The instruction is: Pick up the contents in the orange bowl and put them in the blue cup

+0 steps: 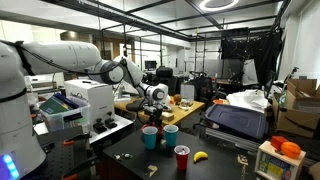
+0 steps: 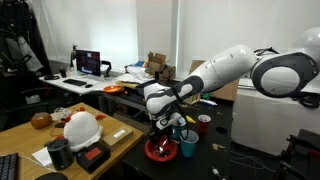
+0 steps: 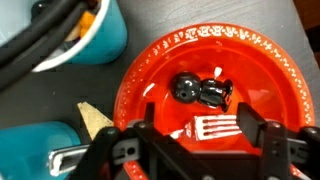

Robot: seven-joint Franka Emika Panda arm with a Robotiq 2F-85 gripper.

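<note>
Pincer: the pincer (image 3: 195, 140) hangs open at the bottom edge of the wrist view, jaws spread wide with nothing between them, above the near rim of the bowl.
Contents: two small black pieces (image 3: 200, 92) lie touching each other near the middle of the bowl. A white fork shape (image 3: 215, 127) lies just below them; whether it is an object or a print I cannot tell.
Orange bowl: the orange bowl (image 3: 262, 58) sits centre-right on the dark tabletop (image 3: 230, 15).
Blue cup: the blue cup (image 3: 100, 40) stands at upper left, just beside the bowl's rim.
Second blue object: a second blue object (image 3: 30, 150) sits at lower left.
Risk, grasp: the pieces are small and would probably skid up the sloped wall or split apart as the jaws close.
Risk, bowl: a fingertip landing on the rim could tip or shove the bowl.
Risk, drop: the two blue things invite a wrong target, and the carry could knock the nearby cup.
</note>
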